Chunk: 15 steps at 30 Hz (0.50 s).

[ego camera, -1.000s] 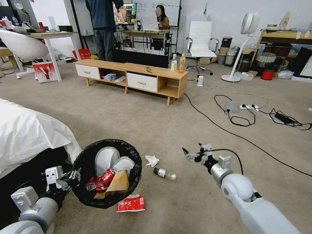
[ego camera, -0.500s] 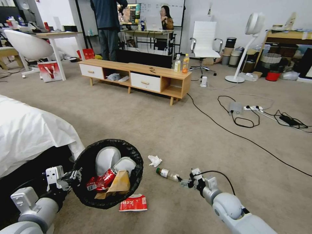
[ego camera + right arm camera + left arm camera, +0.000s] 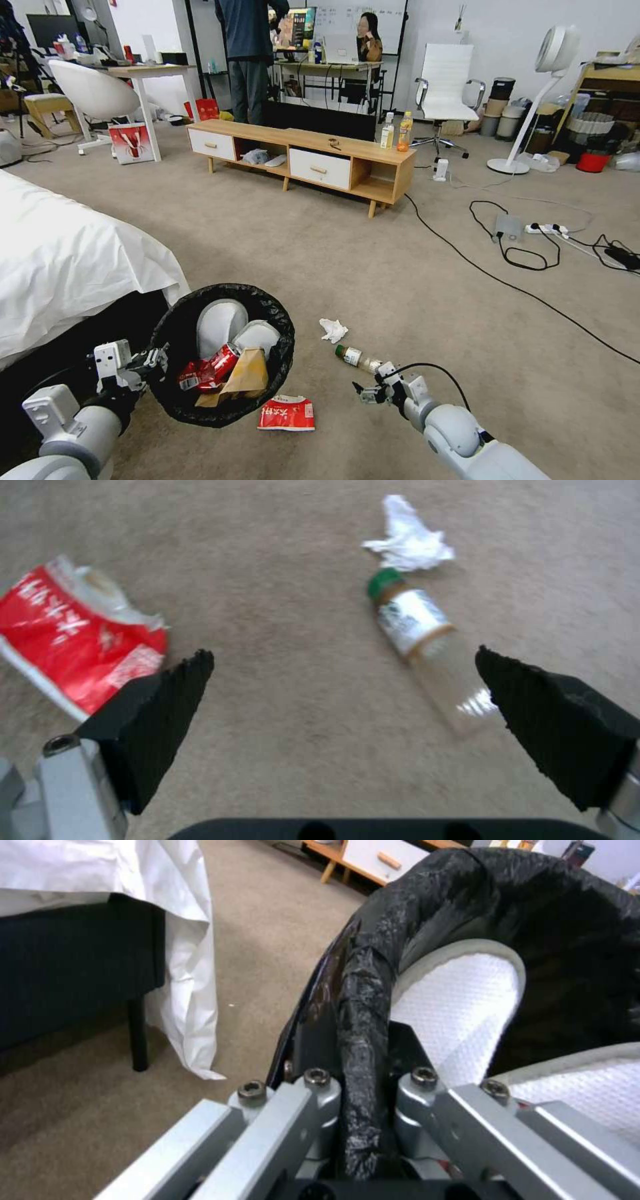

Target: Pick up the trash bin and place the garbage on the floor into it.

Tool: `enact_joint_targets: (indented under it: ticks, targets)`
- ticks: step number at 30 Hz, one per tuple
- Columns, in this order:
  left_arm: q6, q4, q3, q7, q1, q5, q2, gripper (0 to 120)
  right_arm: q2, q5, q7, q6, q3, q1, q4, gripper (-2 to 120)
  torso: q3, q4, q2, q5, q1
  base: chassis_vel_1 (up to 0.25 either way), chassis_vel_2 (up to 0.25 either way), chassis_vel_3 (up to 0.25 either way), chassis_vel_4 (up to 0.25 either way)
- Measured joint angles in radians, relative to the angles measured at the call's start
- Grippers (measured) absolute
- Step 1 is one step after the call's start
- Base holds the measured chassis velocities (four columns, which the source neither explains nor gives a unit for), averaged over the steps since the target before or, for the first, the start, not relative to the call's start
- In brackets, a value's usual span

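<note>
1. Two pincers are at work. The left pincer (image 3: 155, 363) is clamped on the black-lined rim of the trash bin (image 3: 223, 413); in the left wrist view its metal fingers (image 3: 320, 1120) pinch the bagged rim (image 3: 360, 1050) between them.
2. The trash bin is tilted toward the camera beside the white-draped bed (image 3: 73, 260), and whether it touches the floor (image 3: 373, 267) cannot be told.
3. Inside the bin lie a crushed red can (image 3: 212, 370), a brown paper bag (image 3: 243, 377) and two white padded pieces (image 3: 220, 323).
4. The right pincer (image 3: 367, 392) is low over the floor with its black pads (image 3: 167, 705) spread wide, holding nothing.
5. The small clear bottle (image 3: 355, 358) with a green cap lies on its side on the floor just beyond the right pincer; in the right wrist view the bottle (image 3: 427, 645) sits near one pad, off the middle of the gap.
6. A white crumpled tissue (image 3: 333, 329) lies just past the bottle's cap end.
7. The red-white wrapper (image 3: 287, 414) lies flat on the floor just beside the bin's lower rim, between the bin and the right pincer.
</note>
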Motion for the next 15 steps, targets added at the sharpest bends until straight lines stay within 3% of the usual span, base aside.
enact_joint_targets:
  ticks: [9,15]
  targets:
    - [-0.007,-0.005,0.000,0.000,-0.001,0.009,-0.008,4,0.014,-0.063,-0.028,0.001,-0.119,0.064,-0.064,100,0.000,-0.0005,0.000,-0.0002,0.000,0.000,0.000,0.000,0.000]
    - [-0.009,-0.009,-0.004,-0.001,0.002,0.010,-0.018,4,0.074,-0.116,-0.076,-0.013,-0.241,0.168,-0.147,100,0.000,-0.0004,0.000,-0.0002,0.000,0.000,0.000,0.000,0.000]
